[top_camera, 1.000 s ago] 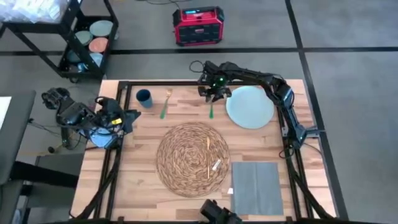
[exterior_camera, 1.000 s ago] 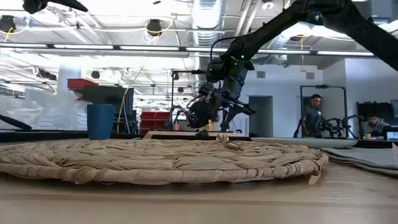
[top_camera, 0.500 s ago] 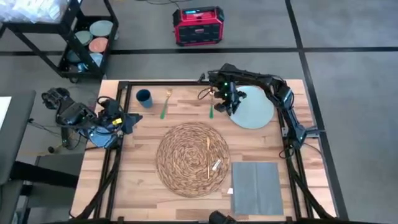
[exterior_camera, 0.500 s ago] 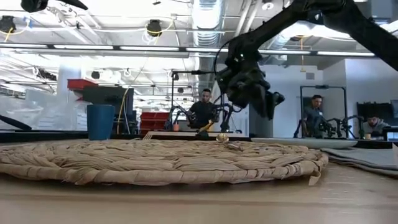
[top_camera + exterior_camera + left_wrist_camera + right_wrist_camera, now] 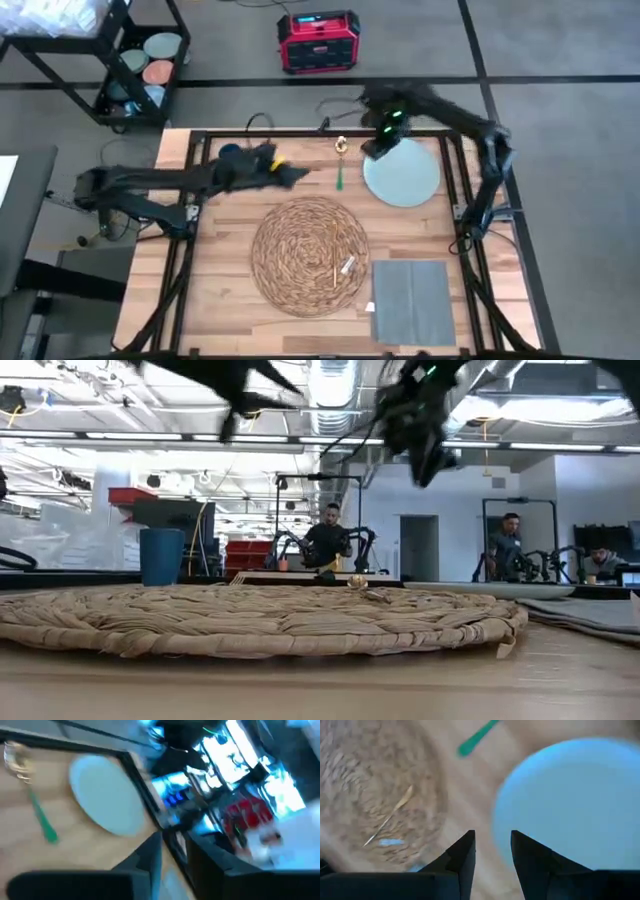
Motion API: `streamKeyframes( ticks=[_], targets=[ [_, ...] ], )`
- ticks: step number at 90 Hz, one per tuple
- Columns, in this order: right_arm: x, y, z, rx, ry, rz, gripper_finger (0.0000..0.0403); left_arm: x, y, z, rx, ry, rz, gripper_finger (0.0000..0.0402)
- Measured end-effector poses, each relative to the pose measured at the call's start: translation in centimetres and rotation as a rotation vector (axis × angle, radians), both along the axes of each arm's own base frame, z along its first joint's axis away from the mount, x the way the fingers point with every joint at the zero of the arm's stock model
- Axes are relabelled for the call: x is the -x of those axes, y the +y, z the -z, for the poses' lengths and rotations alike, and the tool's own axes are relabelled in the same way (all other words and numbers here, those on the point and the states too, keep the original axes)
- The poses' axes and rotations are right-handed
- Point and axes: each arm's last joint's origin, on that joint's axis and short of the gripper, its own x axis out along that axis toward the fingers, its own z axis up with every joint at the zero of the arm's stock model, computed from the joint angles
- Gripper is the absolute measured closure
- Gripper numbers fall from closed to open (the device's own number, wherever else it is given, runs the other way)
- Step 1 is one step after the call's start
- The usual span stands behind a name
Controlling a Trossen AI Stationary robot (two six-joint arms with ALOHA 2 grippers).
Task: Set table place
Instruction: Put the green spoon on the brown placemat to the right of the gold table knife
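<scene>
— Two grippers up; count the rest?
— One round woven straw mat (image 5: pixel 309 256) mid-table, one pale blue round plate (image 5: pixel 402 172) by the far right edge, one grey square napkin (image 5: pixel 411 301) at the near right corner.
— Cutlery?
— One green-handled piece (image 5: pixel 340 168) beside the plate.
— Grippers?
— Right gripper (image 5: pixel 492 851) over the plate's far rim, fingers slightly parted, holding nothing. Left gripper (image 5: pixel 285 172) near the far edge, also parted, holding nothing.

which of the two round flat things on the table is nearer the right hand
The pale blue round plate: the right hand hovers at its far left edge. The round woven straw mat lies farther off, toward the near middle of the table.
</scene>
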Motion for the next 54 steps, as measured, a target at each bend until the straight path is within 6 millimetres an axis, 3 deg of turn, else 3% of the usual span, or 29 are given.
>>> streamKeyframes(
  ticks=[12,22,28,35,45,54],
  targets=[
    [4.6,1.0,-4.2,0.18,-0.051,0.03,0.0292,-3.4,3.2,4.9,0.19,0.15,0.066,0.0375],
    [7.4,1.8,-5.9,0.257,-0.081,0.049,0.0292,-7.6,4.7,6.0,0.265,0.158,0.203,0.0378],
    [9.1,2.5,-6.3,0.283,-0.087,0.039,0.0292,-10.5,5.5,5.9,0.276,0.187,0.275,0.0379],
    [10.9,3.2,-6.4,0.308,-0.091,0.029,0.0292,-13.3,6.5,4.2,0.232,0.298,0.284,0.0379],
    [13.2,3.9,-5.7,0.333,-0.077,0.036,0.0292,-15.2,7.4,2.2,0.16,0.598,0.269,0.0379],
    [15.2,4.7,-5.1,0.364,-0.075,0.052,0.0292,-16.8,8.7,1.9,0.145,0.751,0.223,0.0379]
  ],
)
